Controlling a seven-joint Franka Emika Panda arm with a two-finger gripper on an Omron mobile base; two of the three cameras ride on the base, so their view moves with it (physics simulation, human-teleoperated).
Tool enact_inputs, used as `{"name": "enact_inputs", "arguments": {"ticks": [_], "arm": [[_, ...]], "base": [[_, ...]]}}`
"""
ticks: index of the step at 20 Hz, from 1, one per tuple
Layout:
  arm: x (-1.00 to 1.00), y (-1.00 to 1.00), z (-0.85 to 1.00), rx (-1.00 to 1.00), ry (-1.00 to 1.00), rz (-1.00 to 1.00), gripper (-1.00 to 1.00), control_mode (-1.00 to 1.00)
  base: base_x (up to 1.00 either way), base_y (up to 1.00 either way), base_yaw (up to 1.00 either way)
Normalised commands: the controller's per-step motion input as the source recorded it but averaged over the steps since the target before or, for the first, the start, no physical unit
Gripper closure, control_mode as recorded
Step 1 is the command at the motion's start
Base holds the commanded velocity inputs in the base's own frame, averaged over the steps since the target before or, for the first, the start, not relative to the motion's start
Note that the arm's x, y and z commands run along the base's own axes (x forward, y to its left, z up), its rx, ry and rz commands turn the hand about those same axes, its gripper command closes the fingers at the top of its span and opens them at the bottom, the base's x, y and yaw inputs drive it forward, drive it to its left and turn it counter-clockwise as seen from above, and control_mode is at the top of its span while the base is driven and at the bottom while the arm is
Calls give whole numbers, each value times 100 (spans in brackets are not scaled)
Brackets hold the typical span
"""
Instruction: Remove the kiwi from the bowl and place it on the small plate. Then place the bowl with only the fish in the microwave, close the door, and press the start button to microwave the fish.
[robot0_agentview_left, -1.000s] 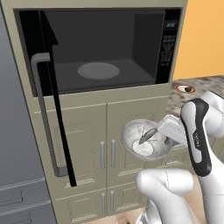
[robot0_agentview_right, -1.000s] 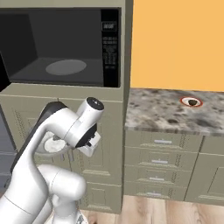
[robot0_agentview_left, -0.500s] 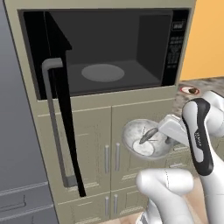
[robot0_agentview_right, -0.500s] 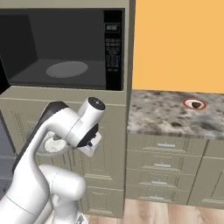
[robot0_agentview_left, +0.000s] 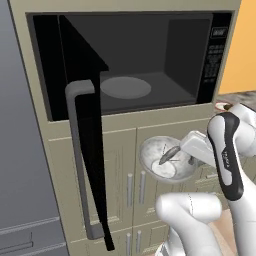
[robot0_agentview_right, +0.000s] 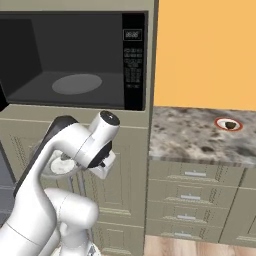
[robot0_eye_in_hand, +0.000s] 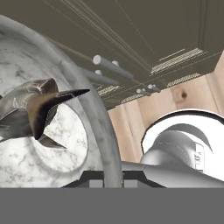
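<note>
1. Gripping the bowl (robot0_agentview_left: 165, 160) by its rim, the gripper (robot0_eye_in_hand: 111, 181) is clamped narrow on the wall, w/ bowl held in front of beige cabinet doors (robot0_agentview_left: 127, 185), below the microwave (robot0_agentview_left: 135, 65).
2. Fish (robot0_agentview_left: 168, 154) lies inside bowl; in hand view it sits left of the rim.
3. Microwave door (robot0_agentview_left: 87, 140) stands swung wide, grey bar handle (robot0_agentview_left: 80, 160) facing out; cavity w/ turntable (robot0_agentview_left: 126, 87) exposed.
4. Kiwi (robot0_agentview_right: 230, 124) rests on small plate (robot0_agentview_right: 218, 121), on granite counter (robot0_agentview_right: 195, 137) right of microwave, well apart from bowl.
</note>
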Motion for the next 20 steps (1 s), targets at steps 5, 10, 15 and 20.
{"name": "enact_inputs", "arguments": {"ticks": [5, 10, 15, 20], "arm": [[0, 0, 0, 0, 0, 0, 100, 100], [17, 4, 78, 1, -1, -5, 100, -100], [17, 57, 59, 1, -14, -21, 100, -100], [45, 25, 52, 19, -5, -21, 100, -100]], "base": [[1, 4, 0], [0, 0, 0], [0, 0, 0], [0, 0, 0]]}}
